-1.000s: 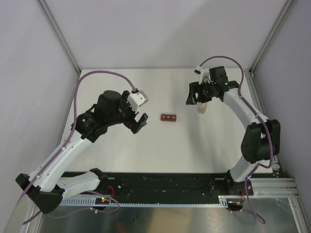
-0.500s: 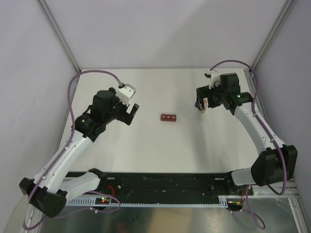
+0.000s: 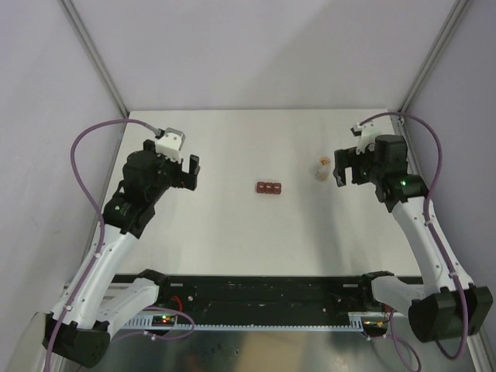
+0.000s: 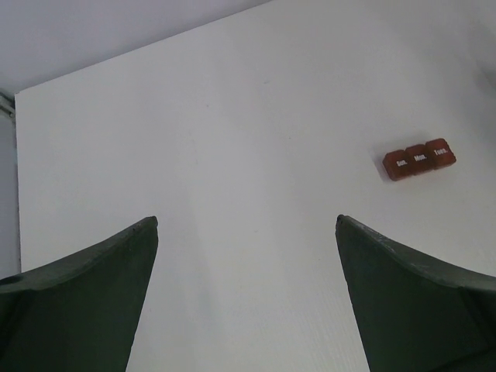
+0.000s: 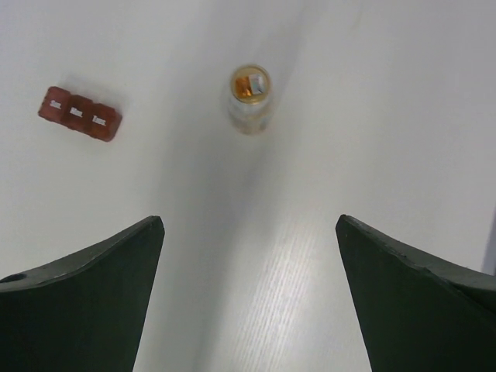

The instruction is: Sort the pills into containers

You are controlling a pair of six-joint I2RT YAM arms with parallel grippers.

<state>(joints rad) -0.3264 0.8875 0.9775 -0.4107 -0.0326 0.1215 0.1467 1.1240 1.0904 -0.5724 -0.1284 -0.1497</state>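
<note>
The containers (image 3: 269,187) are a dark red strip of three square compartments with white labels on their lids, lying mid-table; they also show in the left wrist view (image 4: 419,158) and the right wrist view (image 5: 80,113). A small clear vial (image 3: 323,168) stands upright to their right, and orange pills (image 5: 250,84) show through its top. My right gripper (image 3: 340,167) is open just right of the vial, not touching it; nothing lies between its fingers (image 5: 249,219). My left gripper (image 3: 191,172) is open and empty, well left of the strip (image 4: 246,221).
The white table (image 3: 256,232) is bordered by pale walls at the back and both sides. A black rail with the arm bases (image 3: 263,294) runs along the near edge.
My right gripper has opened off the vial and drawn back to the right, leaving the vial standing on the table. My left arm has pulled back to the left, away from the strip.
</note>
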